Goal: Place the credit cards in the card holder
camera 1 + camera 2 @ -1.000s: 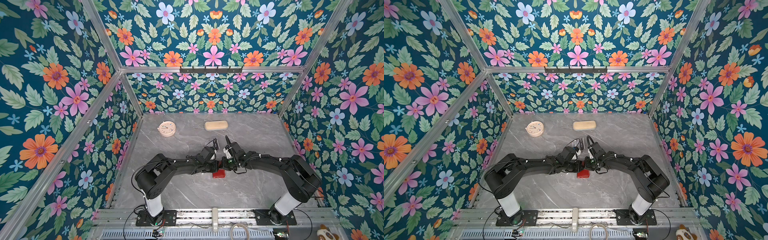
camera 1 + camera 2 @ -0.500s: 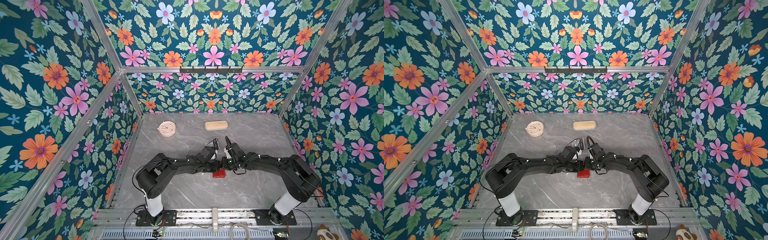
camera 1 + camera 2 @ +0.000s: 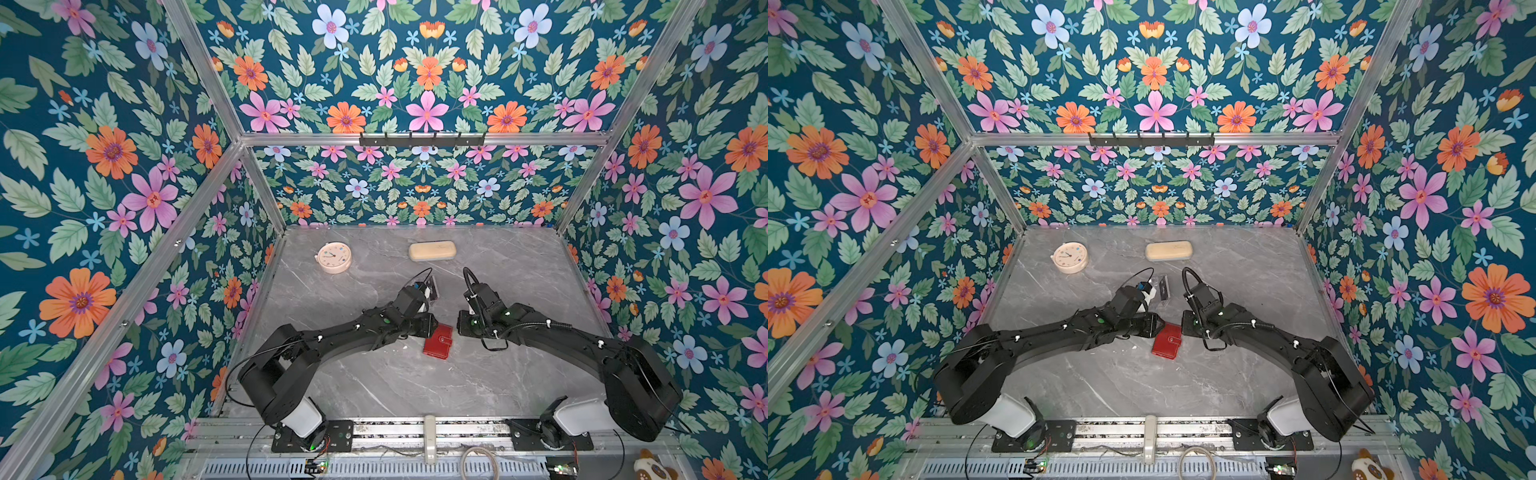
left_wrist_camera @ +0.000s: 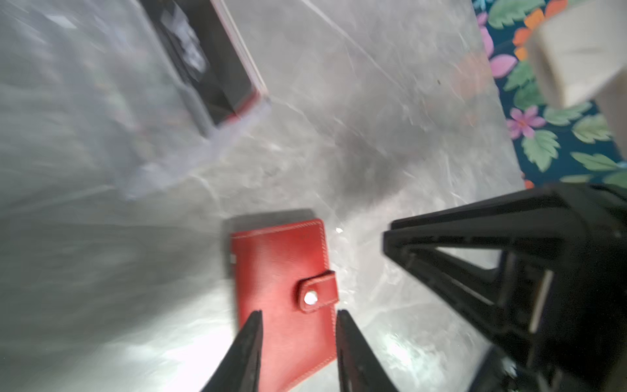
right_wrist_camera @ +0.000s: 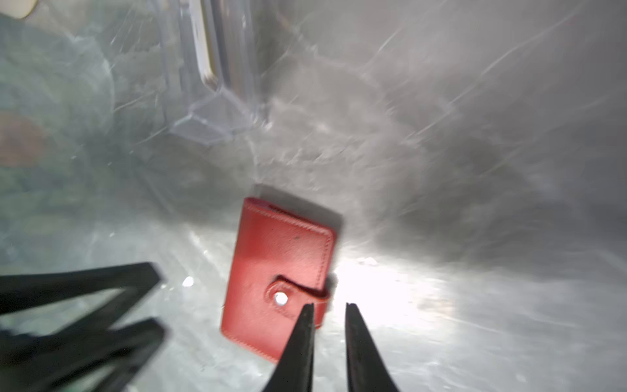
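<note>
My left tool (image 4: 299, 314) and right tool (image 5: 329, 305) are both spread and pinch nothing. The closed red card holder (image 3: 438, 341) lies flat on the counter (image 3: 374, 386) between them. Just past the left tool, a clear stand (image 5: 217, 68) holds a black card (image 4: 210, 57). A clock (image 3: 333, 257) and a beige case (image 3: 432, 250) sit farther off.

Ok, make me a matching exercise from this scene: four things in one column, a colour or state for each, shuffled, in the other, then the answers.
Things:
1. card holder
2. clock
3. oblong case
4. clear stand

Descriptions:
A. beige, lying flat
B. transparent, with a black card standing in it
C. red, snapped shut
D. pale pink, round

Pairs: 1-C, 2-D, 3-A, 4-B.
</note>
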Controlling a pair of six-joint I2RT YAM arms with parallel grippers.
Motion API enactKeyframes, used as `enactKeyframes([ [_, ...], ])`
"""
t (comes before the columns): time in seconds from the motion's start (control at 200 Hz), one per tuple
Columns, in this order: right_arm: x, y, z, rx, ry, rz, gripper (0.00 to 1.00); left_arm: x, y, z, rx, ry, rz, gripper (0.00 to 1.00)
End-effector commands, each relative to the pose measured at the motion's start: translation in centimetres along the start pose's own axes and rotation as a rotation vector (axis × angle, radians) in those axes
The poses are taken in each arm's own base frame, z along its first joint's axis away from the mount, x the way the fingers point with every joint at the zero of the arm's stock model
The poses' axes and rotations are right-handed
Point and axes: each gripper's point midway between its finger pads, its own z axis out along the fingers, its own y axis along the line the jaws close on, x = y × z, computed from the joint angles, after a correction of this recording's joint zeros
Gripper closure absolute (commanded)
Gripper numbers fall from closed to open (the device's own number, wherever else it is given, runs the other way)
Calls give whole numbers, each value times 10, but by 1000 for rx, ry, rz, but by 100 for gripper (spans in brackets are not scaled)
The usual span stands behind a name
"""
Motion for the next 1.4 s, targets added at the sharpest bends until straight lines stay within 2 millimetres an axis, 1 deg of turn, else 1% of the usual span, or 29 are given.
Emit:
enactKeyframes([
  [0.0,-18,-41,-15,223,-98,-38,76,-14,48,-22,-258,-93,53,57],
  [0.125,-44,-71,-36,383,-203,-58,74,-32,91,-49,-456,-180,48,56],
  [0.245,-69,-98,-55,492,-311,-55,73,-48,131,-75,-621,-264,36,55],
  [0.285,-78,-105,-60,514,-349,-57,72,-54,146,-84,-675,-293,27,53],
  [0.415,-97,-127,-67,538,-449,-49,71,-68,189,-111,-829,-370,2,53],
  [0.53,-107,-152,-76,600,-529,-10,71,-77,217,-135,-967,-442,4,53],
  [0.585,-112,-162,-81,629,-574,6,71,-80,226,-144,-1005,-469,-7,52],
  [0.62,-114,-168,-85,646,-601,20,71,-82,232,-150,-1023,-488,-21,51],
  [0.765,-120,-193,-94,686,-688,67,71,-83,253,-162,-1087,-546,-26,50],
  [0.845,-123,-207,-96,713,-704,88,70,-77,269,-170,-1156,-564,-25,50],
  [0.97,-121,-225,-91,762,-710,95,69,-68,292,-181,-1242,-586,-33,48],
  [1.015,-120,-228,-87,766,-707,98,69,-67,299,-185,-1259,-595,-34,48],
  [1.035,-120,-230,-86,767,-709,101,69,-66,302,-186,-1266,-597,-35,46],
  [1.075,-122,-229,-84,763,-712,90,68,-66,308,-187,-1273,-596,-32,43],
  [1.16,-123,-228,-78,750,-697,75,64,-68,316,-186,-1286,-563,-15,42],
  [1.235,-124,-225,-70,727,-680,51,58,-70,321,-184,-1274,-558,9,35],
  [1.3,-127,-223,-65,716,-673,31,54,-68,325,-184,-1267,-573,0,24],
  [1.36,-129,-223,-61,717,-673,9,52,-66,329,-182,-1232,-588,-7,17],
  [1.395,-130,-223,-61,718,-678,5,50,-65,329,-181,-1210,-596,-7,10],
])
